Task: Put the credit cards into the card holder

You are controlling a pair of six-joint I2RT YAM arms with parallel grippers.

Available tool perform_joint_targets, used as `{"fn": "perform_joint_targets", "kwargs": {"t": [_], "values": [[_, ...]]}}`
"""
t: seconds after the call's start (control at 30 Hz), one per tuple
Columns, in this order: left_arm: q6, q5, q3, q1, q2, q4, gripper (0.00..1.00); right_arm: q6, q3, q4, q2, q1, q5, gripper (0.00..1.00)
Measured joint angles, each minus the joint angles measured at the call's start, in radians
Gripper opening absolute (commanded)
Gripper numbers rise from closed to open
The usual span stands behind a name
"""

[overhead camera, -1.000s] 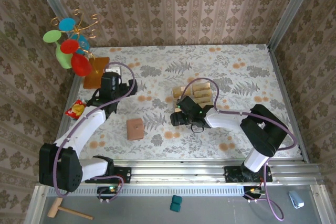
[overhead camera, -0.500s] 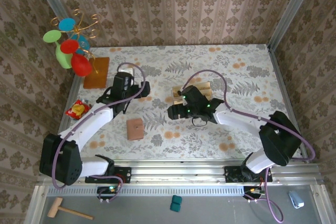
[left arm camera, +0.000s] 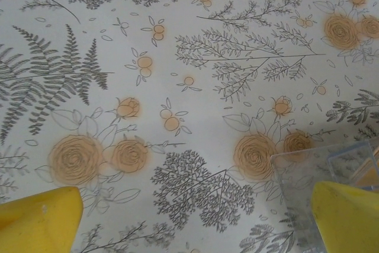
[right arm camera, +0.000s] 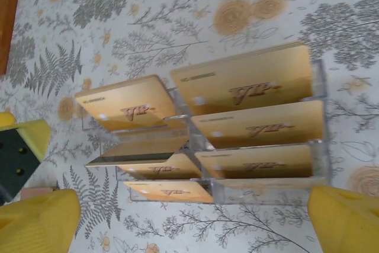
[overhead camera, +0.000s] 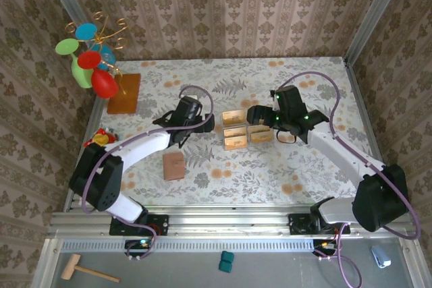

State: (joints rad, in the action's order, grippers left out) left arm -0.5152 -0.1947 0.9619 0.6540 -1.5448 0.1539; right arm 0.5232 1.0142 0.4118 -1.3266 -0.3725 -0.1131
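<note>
The flowered table [overhead camera: 304,166] carries a clear tray [left arm camera: 302,170] near its middle. The left gripper [left arm camera: 192,220] is just to the tray's left and the right gripper [right arm camera: 189,217] is over its right end, both spread wide and holding nothing. The brown wallet-like thing [overhead camera: 174,165] lies flat nearer the arm bases, apart from the tray, whose compartments hold the tilted gold credit cards [right arm camera: 249,87].

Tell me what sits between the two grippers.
The clear tray of gold cards lies between the left gripper and the right gripper; the top view shows it.
</note>
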Motion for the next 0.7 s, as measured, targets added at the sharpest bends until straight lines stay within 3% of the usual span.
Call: {"fn": "perform_joint_targets", "kwargs": {"t": [0.33,0.7], "values": [[-0.068,-0.090,0.061,0.019,-0.116,0.008,1.00,0.008,-0.006,0.067,0.053,0.077,0.001,1.00],[-0.095,-0.090,0.073,0.039,-0.210,-0.027,1.00,0.031,-0.041,0.096,0.080,0.158,0.016,1.00]]}}
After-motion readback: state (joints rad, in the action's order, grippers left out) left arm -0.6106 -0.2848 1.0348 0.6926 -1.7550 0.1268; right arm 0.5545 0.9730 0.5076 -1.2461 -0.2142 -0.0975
